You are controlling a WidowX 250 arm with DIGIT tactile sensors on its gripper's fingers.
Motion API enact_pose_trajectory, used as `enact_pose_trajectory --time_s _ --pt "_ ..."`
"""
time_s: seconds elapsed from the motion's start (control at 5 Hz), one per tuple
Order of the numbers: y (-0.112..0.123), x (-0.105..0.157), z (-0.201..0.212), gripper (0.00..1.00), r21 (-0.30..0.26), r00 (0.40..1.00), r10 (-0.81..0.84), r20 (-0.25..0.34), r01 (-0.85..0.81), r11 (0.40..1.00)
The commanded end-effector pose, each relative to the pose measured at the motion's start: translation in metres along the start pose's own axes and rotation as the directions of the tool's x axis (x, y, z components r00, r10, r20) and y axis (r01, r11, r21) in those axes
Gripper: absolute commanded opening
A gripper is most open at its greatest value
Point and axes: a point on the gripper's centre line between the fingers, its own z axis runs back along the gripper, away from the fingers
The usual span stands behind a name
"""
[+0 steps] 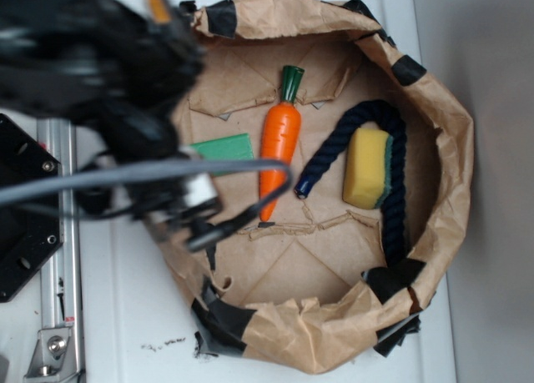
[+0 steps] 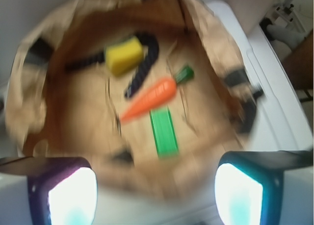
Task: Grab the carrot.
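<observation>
We see our fingers spread wide in the wrist view, the two pads glowing at the bottom corners of the frame with nothing between them. They hang above the near rim of a crumpled brown paper basin patched with black tape – all of its contents lie ahead of the fingers, none within reach of the pads.

The carrot lies flat on the paper floor, straight ahead of the gap between our fingers. Its pointed tip aims back toward the left finger, and its dark green stem cap points away toward the far right. Just nearer to us than the carrot, and touching or almost touching its underside, lies the green block, its long side running toward the fingers. Beyond the carrot a dark blue rope curves around a yellow sponge, the farthest things from us.

From the exterior view the carrot rests near the basin's middle with the green block at its side – the block partly hidden by our blurred arm. The rope wraps the sponge on the far side of the carrot. The basin stands on a white counter.
</observation>
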Motion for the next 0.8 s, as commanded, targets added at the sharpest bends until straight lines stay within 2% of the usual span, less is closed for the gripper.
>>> enact_pose_trajectory --time_s 0.0,0.2,0.6 --pt "0.005 0.040 -0.099 1.00 0.020 0.998 0.047 -0.046 -0.046 0.999" --pt "0.009 0.029 -0.142 1.00 0.066 0.989 0.059 -0.136 -0.050 0.997" --pt "0.009 0.029 -0.142 1.00 0.066 0.989 0.059 -0.136 -0.050 0.997"
